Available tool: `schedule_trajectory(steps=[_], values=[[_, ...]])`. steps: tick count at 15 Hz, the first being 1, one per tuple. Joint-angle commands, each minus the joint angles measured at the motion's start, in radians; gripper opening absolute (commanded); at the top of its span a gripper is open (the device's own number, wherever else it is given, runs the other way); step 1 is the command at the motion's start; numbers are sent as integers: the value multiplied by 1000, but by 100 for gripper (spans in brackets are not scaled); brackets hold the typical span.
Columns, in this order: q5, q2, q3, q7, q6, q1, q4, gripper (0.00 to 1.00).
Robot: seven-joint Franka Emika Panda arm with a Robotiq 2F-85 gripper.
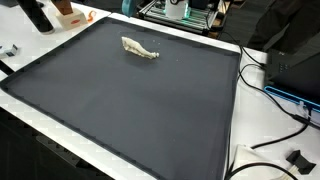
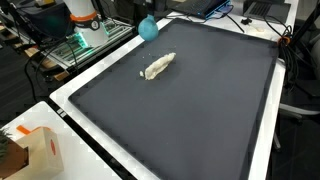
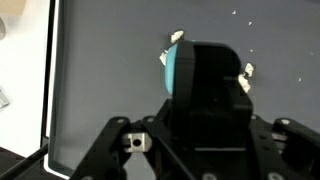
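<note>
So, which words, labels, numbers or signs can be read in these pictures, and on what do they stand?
None can be read.
The dark mat and the pale thing lying on it bear no print.
The cardboard box shows an orange mark, too blurred to read.
The hand and the teal thing by it show no lettering.

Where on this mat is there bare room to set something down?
Most of the dark mat is bare: the whole stretch between the beige lump and the white border nearest the camera, in both exterior views. Crowded: the cables beside one edge, and the teal object at the mat's rim.
</note>
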Motion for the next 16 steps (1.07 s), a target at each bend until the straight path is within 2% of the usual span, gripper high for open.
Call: schedule_trajectory(steps=[1, 8, 12, 13, 16], values=[[104, -61, -20, -96, -16, -6, -14, 25], [184, -92, -33, -150, -24, -6, 1, 25], [206, -110, -33, -179, -65, -2, 13, 25], [176, -84, -22, -148, -27, -8, 11, 50], [179, -93, -23, -155, -44, -8, 19, 50]])
